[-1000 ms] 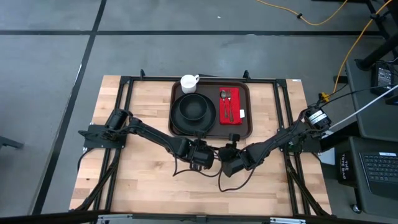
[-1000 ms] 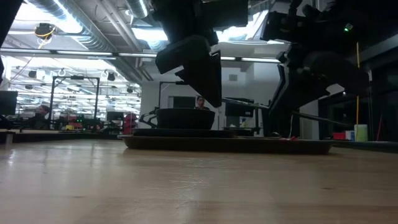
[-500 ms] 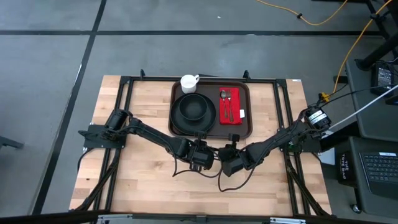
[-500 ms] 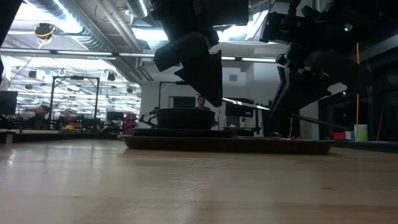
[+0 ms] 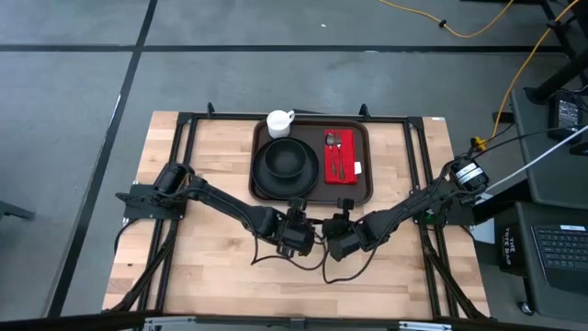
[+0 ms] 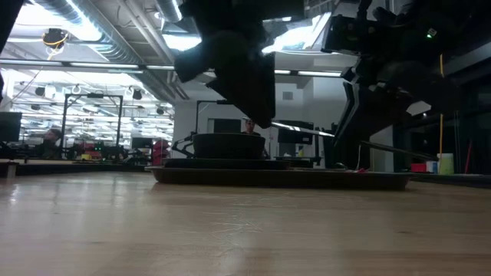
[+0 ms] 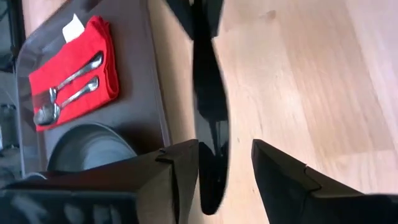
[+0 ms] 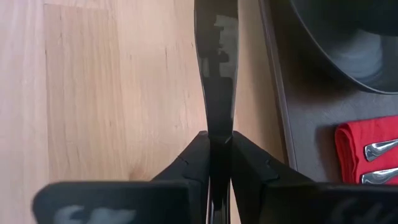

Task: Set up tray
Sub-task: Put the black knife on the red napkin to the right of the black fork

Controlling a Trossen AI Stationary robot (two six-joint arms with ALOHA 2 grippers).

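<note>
Dark brown tray [image 5: 363, 188]; red napkin [image 5: 340, 156]; black plate [image 5: 285, 165]; white cup [image 5: 278, 122]; pale wood table [image 5: 211, 267].

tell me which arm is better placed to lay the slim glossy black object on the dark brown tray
Probably the right. The right gripper is shut on the slim glossy black object, while the left gripper is open, gripping nothing. The dark brown rectangular tray lies just ahead of both.
</note>
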